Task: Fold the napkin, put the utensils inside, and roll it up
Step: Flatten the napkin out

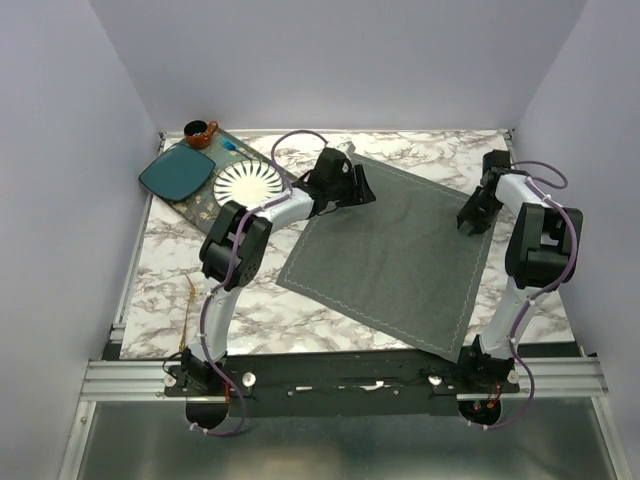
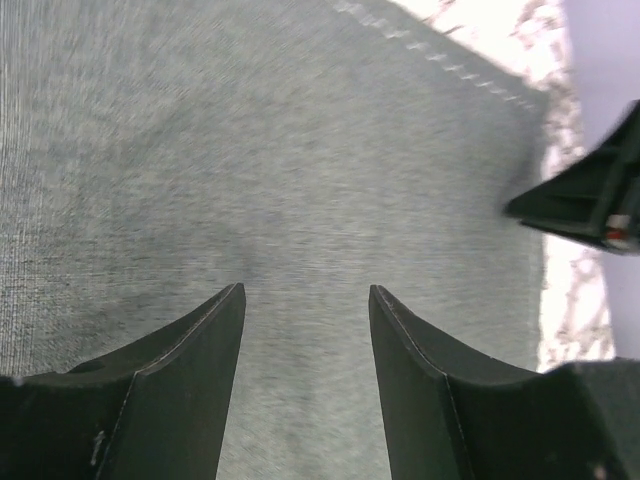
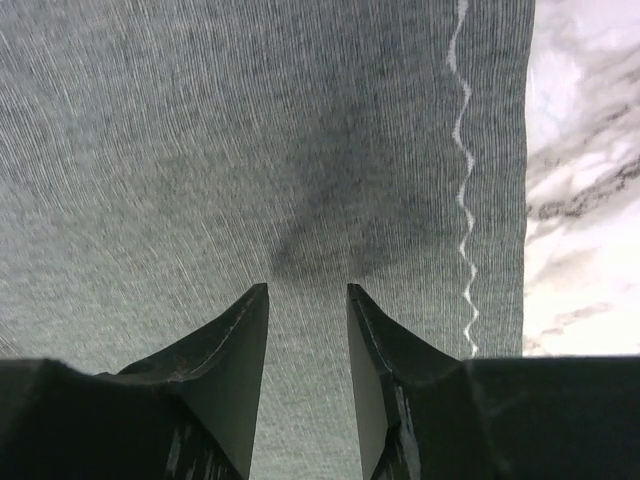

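1. Marble-patterned tabletop (image 1: 165, 255) inside pale lilac walls (image 1: 330, 60); the two arm bases are bolted to a metal rail (image 1: 350, 375) just on the near side of the napkin.
2. Thin brown stick-like utensils (image 1: 188, 305) lie on the bare marble well to the left of the napkin, beside the left arm. My guess is that they are parked clear of the cloth so folding can happen first.
3. The dark grey soft cloth napkin (image 1: 385, 255) lies flat and unfolded, turned like a diamond. No fold shows, so the task looks to be at its first step.
4. The right claw (image 1: 472, 218) hangs low over the napkin's right corner, just inside the stitched hem. Its jaws are apart with a narrow gap and nothing between them.
5. The left claw (image 1: 352, 188) sits over the napkin's far corner with its jaws spread wider and no cloth pinched. One claw at each of two neighbouring corners suggests a shared lift of that edge toward the near side.
6. Beyond the napkin's left side, a white ribbed round plate (image 1: 247, 183) and a teal square plate (image 1: 178, 172) rest on a dark tray (image 1: 196, 210). A small brown cup (image 1: 200, 133) sits at the tray's far end.
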`<action>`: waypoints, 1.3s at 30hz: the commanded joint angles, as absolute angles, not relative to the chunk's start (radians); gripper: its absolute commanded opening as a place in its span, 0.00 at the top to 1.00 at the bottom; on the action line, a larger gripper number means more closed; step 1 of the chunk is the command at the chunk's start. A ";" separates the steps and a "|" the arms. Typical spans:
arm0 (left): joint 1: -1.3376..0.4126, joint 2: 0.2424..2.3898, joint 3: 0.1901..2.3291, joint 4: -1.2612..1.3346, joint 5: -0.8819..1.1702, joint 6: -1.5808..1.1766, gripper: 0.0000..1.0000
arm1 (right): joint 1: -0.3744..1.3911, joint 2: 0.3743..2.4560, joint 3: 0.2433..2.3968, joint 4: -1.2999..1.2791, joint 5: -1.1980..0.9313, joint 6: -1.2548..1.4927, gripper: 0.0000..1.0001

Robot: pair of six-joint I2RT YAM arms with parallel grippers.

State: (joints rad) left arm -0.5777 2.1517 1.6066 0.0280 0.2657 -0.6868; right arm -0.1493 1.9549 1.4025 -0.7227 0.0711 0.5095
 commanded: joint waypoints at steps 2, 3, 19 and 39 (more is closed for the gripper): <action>-0.552 2.261 1.672 0.006 0.275 -0.726 0.39 | -0.172 2.032 1.503 -0.732 0.028 0.523 0.60; -0.546 2.287 1.683 0.003 0.279 -0.733 0.39 | -0.172 2.046 1.520 -0.741 0.028 0.523 0.60; -0.456 2.462 1.813 0.055 0.354 -0.839 0.39 | -0.173 2.328 1.984 -0.942 0.017 0.425 0.64; -0.503 2.122 1.634 -0.034 0.348 -0.684 0.31 | -0.156 1.826 1.507 -0.767 0.006 0.328 0.39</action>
